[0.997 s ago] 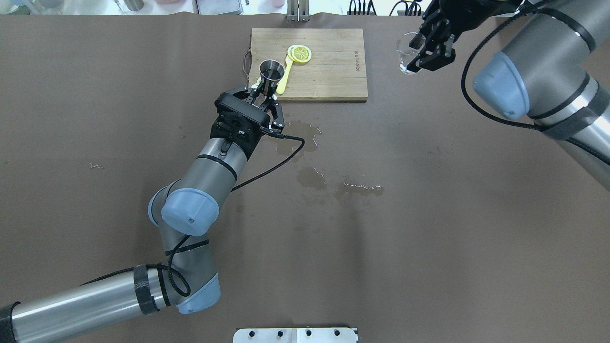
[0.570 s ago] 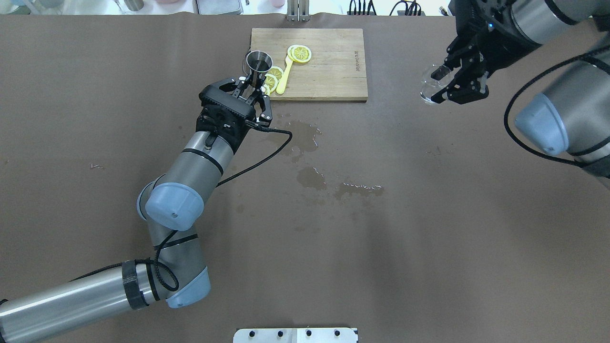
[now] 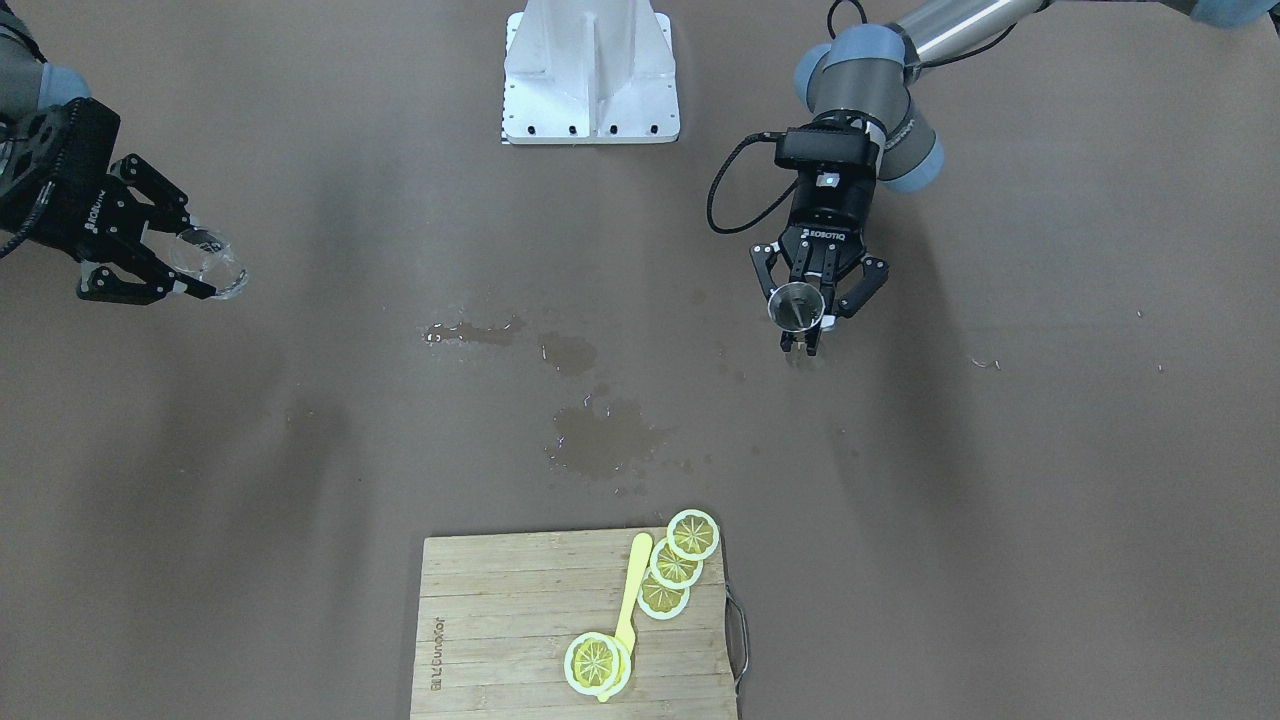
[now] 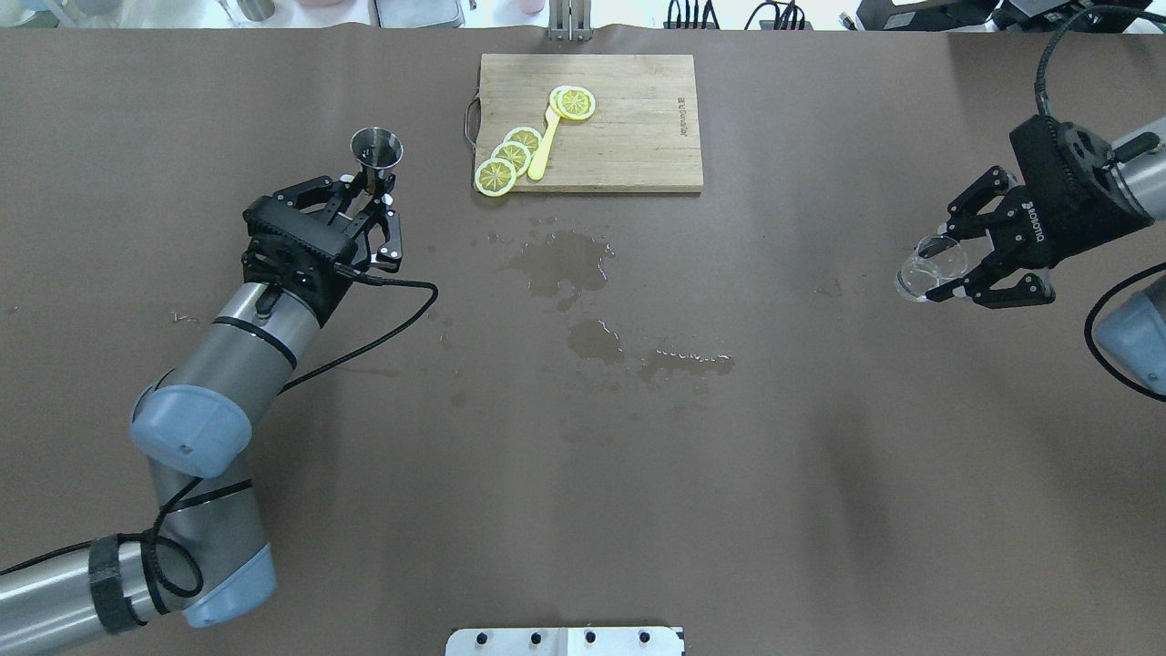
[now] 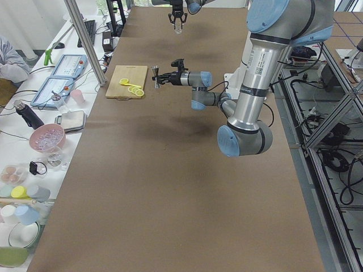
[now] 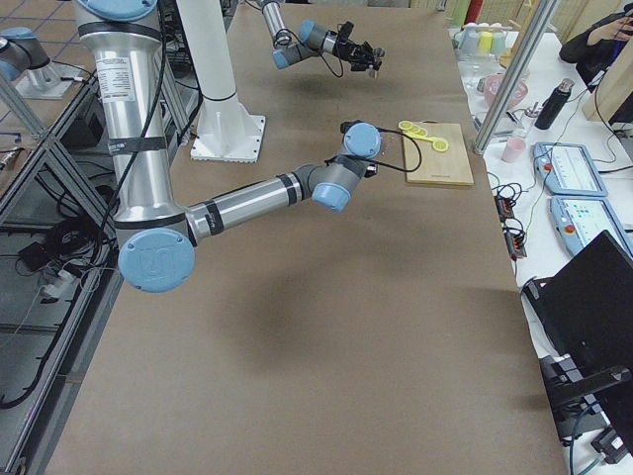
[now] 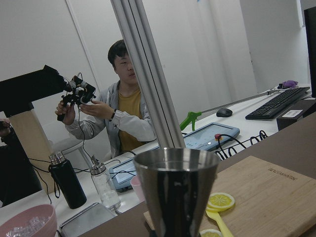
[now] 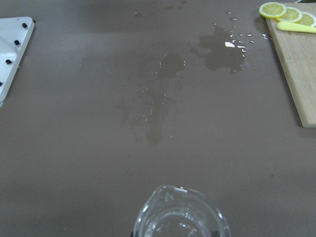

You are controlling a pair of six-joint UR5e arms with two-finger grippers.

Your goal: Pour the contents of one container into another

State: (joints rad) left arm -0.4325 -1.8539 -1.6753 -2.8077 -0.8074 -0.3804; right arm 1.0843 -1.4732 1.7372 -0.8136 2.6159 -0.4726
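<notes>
The steel jigger stands upright in my left gripper, which is shut on its lower cone, left of the cutting board. From the front the jigger shows its open mouth between the fingers of the left gripper. The jigger stands at the lower centre of the left wrist view. The clear glass cup is tilted on its side in my right gripper, shut on it, at the table's right. The cup also shows at the left of the front view, and its rim in the right wrist view.
A wooden cutting board at the back centre carries lemon slices and a yellow spoon. Wet spill patches spread over the brown table between the arms. The robot's white base plate sits at the near edge.
My left gripper carried the jigger leftward, off the board's corner. My right gripper swung the glass cup rightward and toward the robot, lower over the table.
</notes>
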